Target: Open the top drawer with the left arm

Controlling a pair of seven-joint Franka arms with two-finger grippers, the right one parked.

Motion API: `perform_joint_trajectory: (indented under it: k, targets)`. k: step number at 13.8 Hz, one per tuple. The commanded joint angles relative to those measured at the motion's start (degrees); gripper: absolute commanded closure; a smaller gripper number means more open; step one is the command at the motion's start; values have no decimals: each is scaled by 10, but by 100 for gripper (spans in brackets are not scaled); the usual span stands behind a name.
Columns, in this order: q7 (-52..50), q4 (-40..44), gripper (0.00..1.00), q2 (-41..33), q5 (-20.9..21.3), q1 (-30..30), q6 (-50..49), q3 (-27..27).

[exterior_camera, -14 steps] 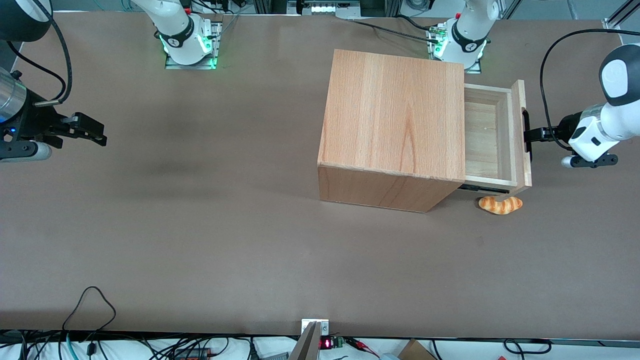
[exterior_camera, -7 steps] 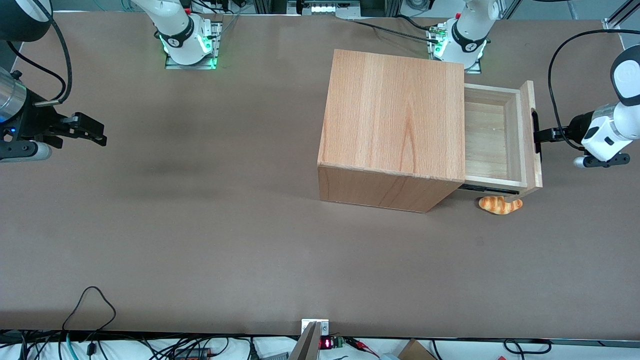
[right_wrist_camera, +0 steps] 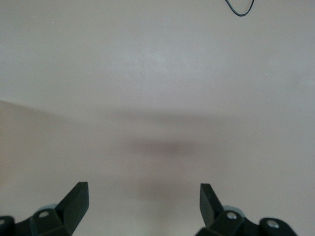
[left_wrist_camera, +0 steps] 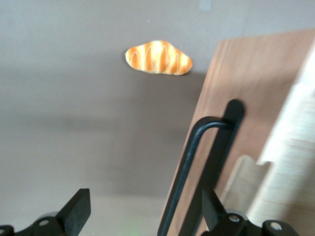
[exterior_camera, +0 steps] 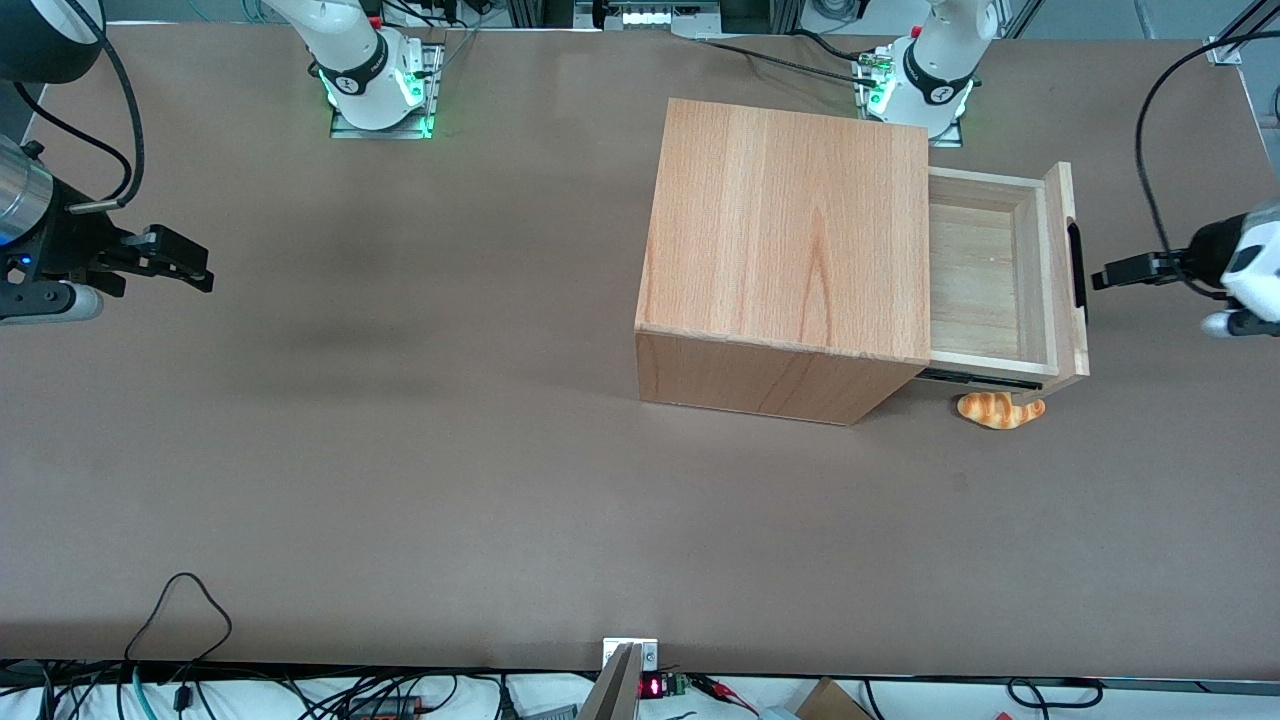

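Note:
The top drawer (exterior_camera: 975,275) stands pulled out of the beech cabinet (exterior_camera: 790,230), its pale plank interior showing. Its front panel (exterior_camera: 1065,270) carries the black bar handle (exterior_camera: 1076,265). The left arm (exterior_camera: 1250,270) is toward the working arm's end of the table. Its gripper (exterior_camera: 1100,277) is in front of the drawer's front panel, a short gap from the handle, open and empty. In the left wrist view the gripper (left_wrist_camera: 145,209) has its fingers wide apart, with the black handle (left_wrist_camera: 194,162) and front panel (left_wrist_camera: 246,88) close beside one finger (left_wrist_camera: 211,209).
A toy croissant (exterior_camera: 1000,410) lies on the brown table under the drawer's corner nearer the front camera; it also shows in the left wrist view (left_wrist_camera: 158,57). Cables hang by the left arm. The arm bases stand at the table edge farthest from the camera.
The drawer slid farther out of the cabinet. The gripper then let go of the handle and drew back from the front panel toward the working arm's end of the table.

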Motion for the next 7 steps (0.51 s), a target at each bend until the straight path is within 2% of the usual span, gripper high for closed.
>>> perform_joint_trajectory:
  k: [1, 7]
  targets:
    - [4, 94, 0, 28, 18, -1, -58, -8]
    - [4, 192, 0, 21, 19, -4, -105, -37]
